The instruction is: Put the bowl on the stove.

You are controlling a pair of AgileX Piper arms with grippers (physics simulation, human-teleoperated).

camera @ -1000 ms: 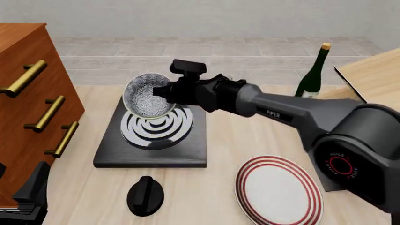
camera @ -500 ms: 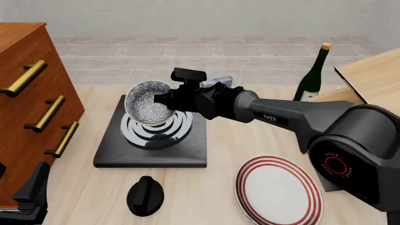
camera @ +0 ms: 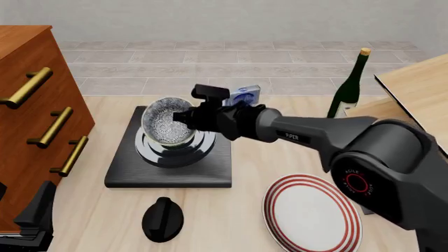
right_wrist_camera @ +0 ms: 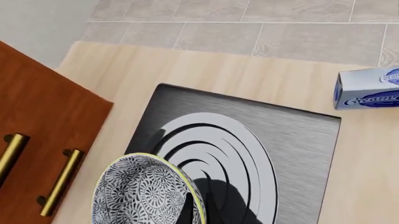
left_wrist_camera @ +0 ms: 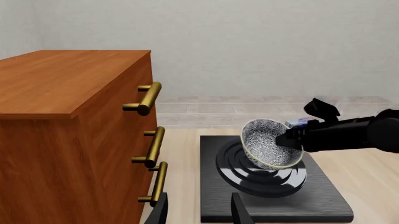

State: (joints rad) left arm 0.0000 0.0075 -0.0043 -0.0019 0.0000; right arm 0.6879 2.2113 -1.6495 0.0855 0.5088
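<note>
I have lowered the bowl (camera: 167,126) with the right tool (camera: 183,116) toward the stove (camera: 212,160) rings, still tilted; a blue box (camera: 245,95) is now uncovered.

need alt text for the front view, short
The right arm's gripper holds a speckled bowl by its rim over the burner rings of a black stove. Nearby are a red-ringed plate, a black knob, a wine bottle and a wooden dresser.

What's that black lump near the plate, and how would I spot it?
Start at the black stove left of centre. Just in front of it a small black knob lies alone on the table, left of the red-ringed plate. It is dark, rounded and ridged.
</note>
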